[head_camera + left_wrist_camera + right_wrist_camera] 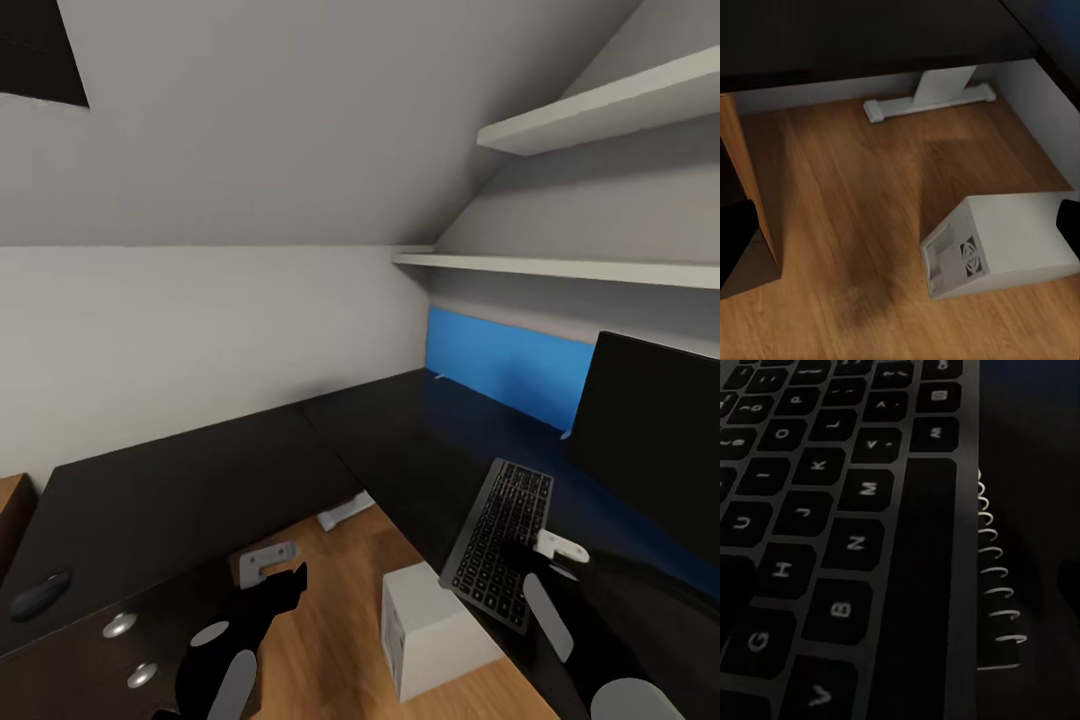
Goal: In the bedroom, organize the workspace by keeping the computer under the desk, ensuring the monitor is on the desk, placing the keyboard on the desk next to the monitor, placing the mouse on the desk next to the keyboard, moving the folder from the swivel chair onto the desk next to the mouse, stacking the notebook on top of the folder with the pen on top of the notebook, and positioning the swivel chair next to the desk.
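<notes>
- Keyboard flat on the black tabletop, just in front of the monitor
- Mouse way off at the far left end
- White computer on the floor by the tabletop edge
- Right wrist close-up: wire spiral binding poking out beside the keyboard
- Left pincer, right pincer: can't tell whether apart or together

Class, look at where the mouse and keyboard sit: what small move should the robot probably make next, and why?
Probably reach the left gripper toward the mouse. The mouse lies at the desk's far left end, far from the keyboard beside the monitor.
</notes>
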Motion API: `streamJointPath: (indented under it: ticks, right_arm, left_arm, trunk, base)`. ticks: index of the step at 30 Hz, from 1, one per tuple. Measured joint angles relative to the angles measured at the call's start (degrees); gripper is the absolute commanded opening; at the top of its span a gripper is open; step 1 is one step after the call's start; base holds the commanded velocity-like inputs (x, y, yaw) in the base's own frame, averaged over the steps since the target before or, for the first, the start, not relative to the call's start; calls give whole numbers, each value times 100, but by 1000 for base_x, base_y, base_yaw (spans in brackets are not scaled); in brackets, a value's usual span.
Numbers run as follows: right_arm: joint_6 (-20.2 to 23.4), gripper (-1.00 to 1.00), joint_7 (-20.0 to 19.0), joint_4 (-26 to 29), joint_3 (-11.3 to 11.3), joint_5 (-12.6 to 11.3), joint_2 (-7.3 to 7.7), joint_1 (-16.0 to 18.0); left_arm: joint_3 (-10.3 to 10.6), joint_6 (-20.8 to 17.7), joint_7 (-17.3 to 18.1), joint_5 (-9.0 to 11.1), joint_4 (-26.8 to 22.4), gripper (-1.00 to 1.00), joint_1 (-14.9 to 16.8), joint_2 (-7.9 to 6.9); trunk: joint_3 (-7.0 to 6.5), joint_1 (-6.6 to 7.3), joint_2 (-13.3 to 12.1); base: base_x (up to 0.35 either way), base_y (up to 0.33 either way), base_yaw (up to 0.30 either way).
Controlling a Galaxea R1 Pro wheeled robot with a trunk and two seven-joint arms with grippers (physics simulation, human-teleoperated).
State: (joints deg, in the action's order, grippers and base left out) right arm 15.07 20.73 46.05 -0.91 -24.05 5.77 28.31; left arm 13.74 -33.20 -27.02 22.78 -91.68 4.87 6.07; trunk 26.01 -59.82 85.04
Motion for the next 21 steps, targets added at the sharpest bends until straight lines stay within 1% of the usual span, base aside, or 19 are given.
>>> streamJointPath:
  ticks: [4,9,18,21]
  right_arm:
    - [3,100,-6,88,-7,15,-5,-1]
    - [2,100,-7,89,-11,25,-7,-1]
    - [10,100,-8,92,-12,31,-8,-1]
    - [14,100,-2,93,-16,57,-7,0]
  left_arm:
    - [28,0,3,1,0,100,0,0]
    - [53,-25,5,3,0,100,0,-16]
    - [21,-59,20,23,28,100,0,-41]
    - [16,-59,26,30,33,100,0,-122]
  trunk:
    - [72,-88,160]
    - [73,-89,162]
    - [72,-89,162]
    - [72,-90,161]
  base:
    - [0,0,0]
    - [0,0,0]
    - [-1,0,0]
    - [-113,64,0]
